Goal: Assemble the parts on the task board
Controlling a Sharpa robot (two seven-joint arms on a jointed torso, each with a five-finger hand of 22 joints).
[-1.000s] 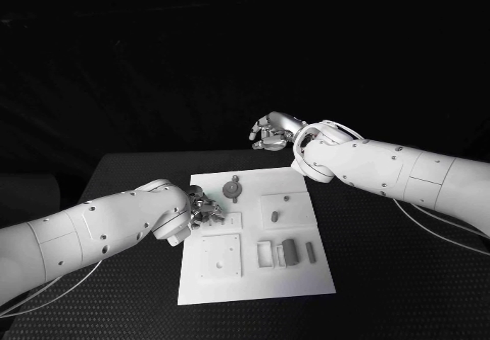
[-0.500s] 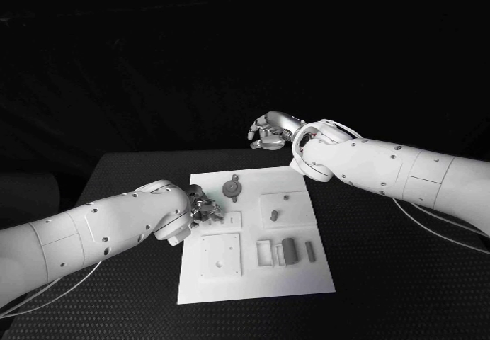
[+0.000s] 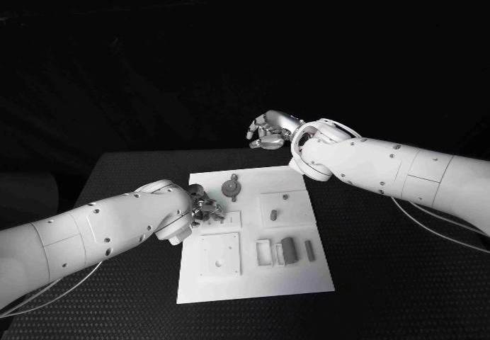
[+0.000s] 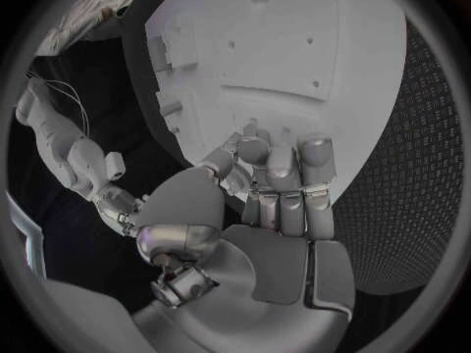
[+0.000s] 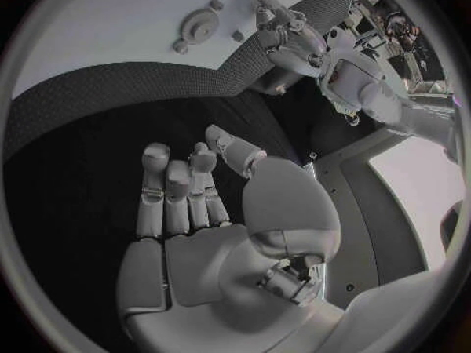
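**Left hand low on the board, right hand raised beyond it**

The left hand (image 3: 204,210) rests at the left edge of the task board (image 3: 306,273), fingers curled together near the round grey part (image 3: 233,188); whether they pinch anything cannot be told. Small grey parts (image 3: 289,250) lie in slots nearer right. The right hand (image 3: 270,132) hovers beyond the far edge, fingers loosely curled, empty.

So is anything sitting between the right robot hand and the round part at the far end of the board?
Nothing visible. The right robot hand hangs beyond the task board, with nothing in it, and only bare black table separates it from the round part.
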